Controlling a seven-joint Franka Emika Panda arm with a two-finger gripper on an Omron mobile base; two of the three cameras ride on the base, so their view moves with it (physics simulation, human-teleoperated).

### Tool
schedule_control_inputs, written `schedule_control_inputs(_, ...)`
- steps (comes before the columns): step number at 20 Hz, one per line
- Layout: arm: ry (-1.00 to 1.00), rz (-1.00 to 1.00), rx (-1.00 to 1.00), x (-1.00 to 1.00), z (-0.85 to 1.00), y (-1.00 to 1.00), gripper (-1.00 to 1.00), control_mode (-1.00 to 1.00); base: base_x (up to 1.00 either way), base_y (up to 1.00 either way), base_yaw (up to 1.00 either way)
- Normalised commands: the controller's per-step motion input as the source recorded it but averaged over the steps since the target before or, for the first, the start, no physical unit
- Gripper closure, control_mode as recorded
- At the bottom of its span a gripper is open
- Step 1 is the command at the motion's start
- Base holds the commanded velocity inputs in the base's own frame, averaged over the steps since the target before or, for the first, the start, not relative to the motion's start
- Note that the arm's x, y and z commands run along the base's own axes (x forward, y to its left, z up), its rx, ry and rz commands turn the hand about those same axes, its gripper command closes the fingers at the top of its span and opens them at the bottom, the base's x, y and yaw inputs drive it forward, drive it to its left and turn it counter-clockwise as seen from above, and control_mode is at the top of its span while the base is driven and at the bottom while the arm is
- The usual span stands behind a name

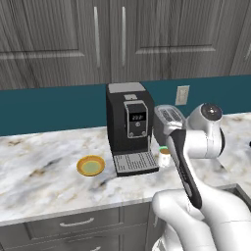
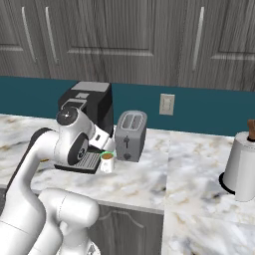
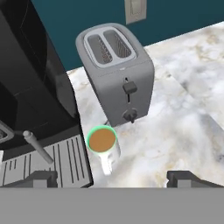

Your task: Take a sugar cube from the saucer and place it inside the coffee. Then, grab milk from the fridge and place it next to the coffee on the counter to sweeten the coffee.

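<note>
The coffee [image 3: 102, 141], a white cup with a green rim and brown liquid, stands on the marble counter [image 3: 175, 109] between the coffee machine's drip tray and the toaster. My gripper [image 3: 114, 177] hovers just above it, on its near side, open, with nothing between the fingertips [image 3: 43, 178]. The cup [image 2: 106, 161] also shows beside my elbow, and peeks out behind my forearm [image 1: 164, 156]. The saucer [image 1: 90, 165], yellow-orange rimmed, sits left of the machine; I see no sugar cube on it. The sugar cube, milk and fridge are out of view.
A black coffee machine [image 1: 130, 125] stands at the back with its steam wand [image 3: 37, 146] near my left finger. A silver toaster [image 2: 130, 134] sits right of the cup. A paper towel roll [image 2: 241, 169] stands far right. Dark drawers [image 1: 73, 223] run under the counter.
</note>
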Motion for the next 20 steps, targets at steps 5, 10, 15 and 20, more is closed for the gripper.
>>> schedule_control_inputs(5,0.00,0.00,0.00,-0.15,0.00,0.00,-1.00,-1.00,0.00,0.00,0.00)
schedule_control_inputs(10,0.00,0.00,0.00,-0.05,0.00,0.00,-1.00,1.00,-0.36,0.00,0.02)
schedule_control_inputs(15,0.00,0.00,0.00,0.00,0.00,0.00,-1.00,1.00,-0.38,0.14,0.19)
schedule_control_inputs(20,0.00,0.00,0.00,0.00,0.00,0.00,-1.00,1.00,-0.11,0.33,0.36)
